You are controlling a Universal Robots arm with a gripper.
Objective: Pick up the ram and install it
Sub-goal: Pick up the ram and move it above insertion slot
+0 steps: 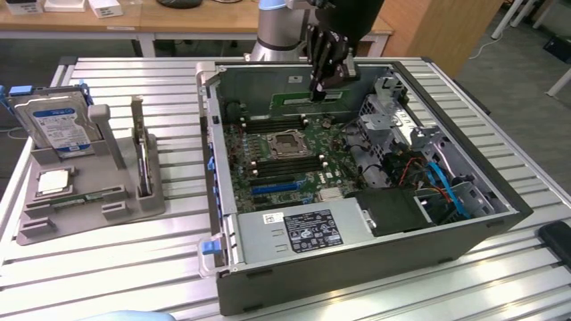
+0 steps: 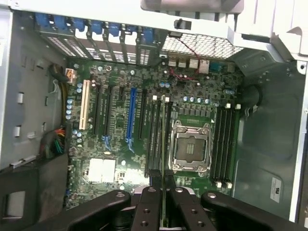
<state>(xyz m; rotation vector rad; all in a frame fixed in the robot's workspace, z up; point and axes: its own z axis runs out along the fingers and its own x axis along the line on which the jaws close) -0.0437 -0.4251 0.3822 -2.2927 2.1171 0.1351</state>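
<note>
The gripper (image 1: 319, 87) is clamped on the ram (image 1: 295, 99), which hangs edge-down above the open motherboard (image 2: 115, 139). Its long axis seems parallel to the memory slots (image 2: 156, 134) directly beneath, beside the processor socket (image 2: 191, 147).

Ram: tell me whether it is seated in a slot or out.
Out: the gripper holds the ram above the motherboard, unseated.

An open computer case (image 1: 357, 284) and, toward the exterior view's left edge, a grey parts holder (image 1: 134, 208) are laid on the slatted metal table (image 1: 107, 267).
</note>
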